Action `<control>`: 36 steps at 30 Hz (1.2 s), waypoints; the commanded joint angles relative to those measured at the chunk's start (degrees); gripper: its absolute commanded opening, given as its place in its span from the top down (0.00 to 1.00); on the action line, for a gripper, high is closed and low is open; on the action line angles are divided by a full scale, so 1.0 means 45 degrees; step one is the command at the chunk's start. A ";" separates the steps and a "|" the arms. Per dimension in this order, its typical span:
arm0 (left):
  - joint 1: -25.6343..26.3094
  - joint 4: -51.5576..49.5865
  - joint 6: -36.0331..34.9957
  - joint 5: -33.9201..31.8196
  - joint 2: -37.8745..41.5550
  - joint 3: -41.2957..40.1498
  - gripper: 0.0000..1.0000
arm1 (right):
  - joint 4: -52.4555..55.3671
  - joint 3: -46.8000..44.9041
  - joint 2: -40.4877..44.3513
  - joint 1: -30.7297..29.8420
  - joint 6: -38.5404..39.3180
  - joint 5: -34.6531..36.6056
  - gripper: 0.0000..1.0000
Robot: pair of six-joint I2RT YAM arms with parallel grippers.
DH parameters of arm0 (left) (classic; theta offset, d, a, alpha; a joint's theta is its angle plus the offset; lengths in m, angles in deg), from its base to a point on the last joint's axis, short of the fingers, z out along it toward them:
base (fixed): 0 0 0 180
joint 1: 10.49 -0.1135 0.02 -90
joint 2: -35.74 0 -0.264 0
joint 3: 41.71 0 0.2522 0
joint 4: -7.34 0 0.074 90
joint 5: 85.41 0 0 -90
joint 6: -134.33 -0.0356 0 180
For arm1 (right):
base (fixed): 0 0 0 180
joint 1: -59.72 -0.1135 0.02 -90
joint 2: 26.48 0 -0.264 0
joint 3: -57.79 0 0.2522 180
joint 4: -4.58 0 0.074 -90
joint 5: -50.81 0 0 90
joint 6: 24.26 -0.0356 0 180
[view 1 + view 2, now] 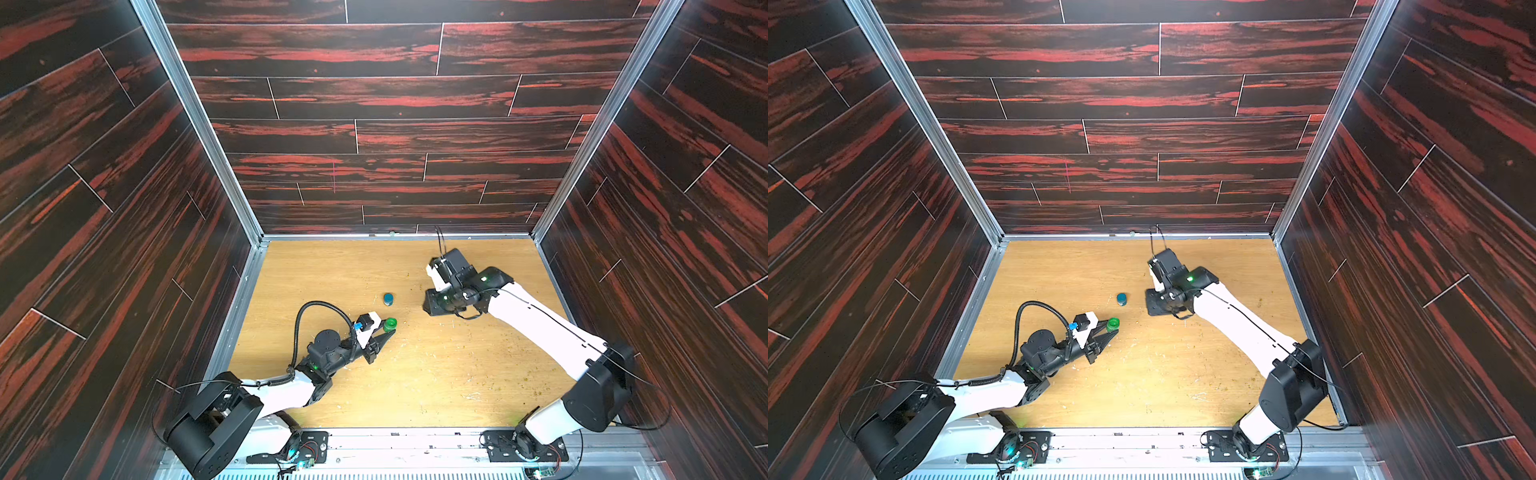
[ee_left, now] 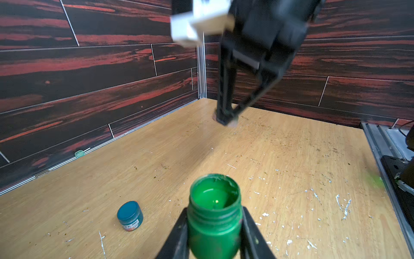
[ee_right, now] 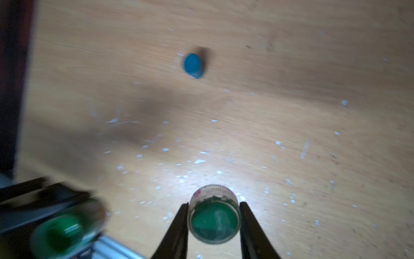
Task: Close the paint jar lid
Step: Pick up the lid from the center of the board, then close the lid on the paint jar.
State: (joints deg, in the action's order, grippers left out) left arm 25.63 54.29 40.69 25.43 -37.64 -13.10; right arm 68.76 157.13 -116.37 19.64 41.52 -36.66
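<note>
- Since the next move turns on lid-to-mouth alignment, check that relation first. The lid (image 3: 214,220) sits in the right gripper (image 3: 214,205), well apart from the paint jar (image 1: 390,323). In both top views the R arm stands farther back over the table (image 1: 436,374) and to the robot's right of the jar.
- L side: the left gripper (image 2: 214,209) is clamped on the jar body, one finger per side, just below the neck threads (image 2: 214,215). Jar axis is approx. vertical, mouth up. Its base is clear of the table.
- R side: jaws are closed on the lid across its dia., with the fingers pointing down at the table. Lid axis runs approx. along the fingers. The blurred wrist view does not show which face points down, so verify before descent.
- Roles, as a judgement: the R arm carries the lid, so treat it as the mover and the L arm as the holder. Req'd travel is toward the robot's left and nearer the base, then down over the mouth.
- Containers: the paint jar is open, w/ green paint (image 2: 212,198) pooled inside and a dried crust on the rim. The blue jar (image 1: 388,298) stands capped near the paint jar, farther back, apart from both grippers. Its contents are hidden.
- Risk, as a judgement: the blue jar lies near the transfer path, so route above it.
</note>
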 commanded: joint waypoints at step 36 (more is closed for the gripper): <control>0.0055 -0.0366 -0.0424 0.0820 0.0312 0.0648 0.79 | 0.3154 0.4224 -0.2801 -0.2520 0.0755 -0.1425 0.61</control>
State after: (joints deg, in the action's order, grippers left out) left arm 25.63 51.86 39.59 28.41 -37.64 -11.64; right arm 81.54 174.68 -128.23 8.74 44.12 -42.65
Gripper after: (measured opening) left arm 0.345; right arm 0.391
